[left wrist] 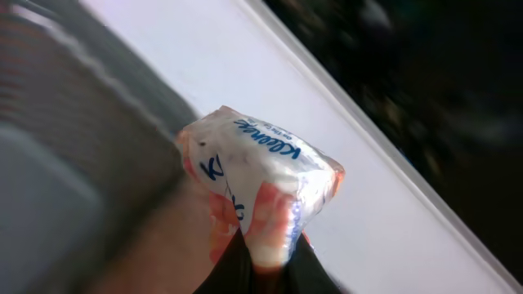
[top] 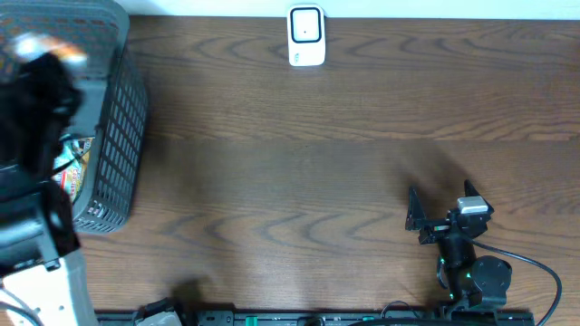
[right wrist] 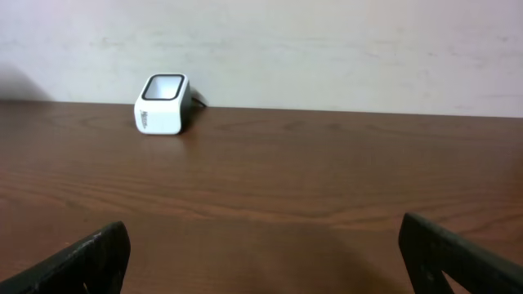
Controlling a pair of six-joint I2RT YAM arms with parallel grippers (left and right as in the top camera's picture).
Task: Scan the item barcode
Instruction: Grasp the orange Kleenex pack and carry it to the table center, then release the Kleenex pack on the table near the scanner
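The left jaws were clamped on a Kleenex tissue pack [left wrist: 261, 184], held over the mesh basket [top: 122, 136]. The right jaws stood wide apart, low over the surface [top: 299, 181], facing the barcode scanner [top: 306, 36].

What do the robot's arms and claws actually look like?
The right arm is black, the left arm black and white. The right arm carries a grey block near its wrist, a small green light and a looping black cable. The right gripper has two flat black fingers. The left arm is blurred, with a white lower section.
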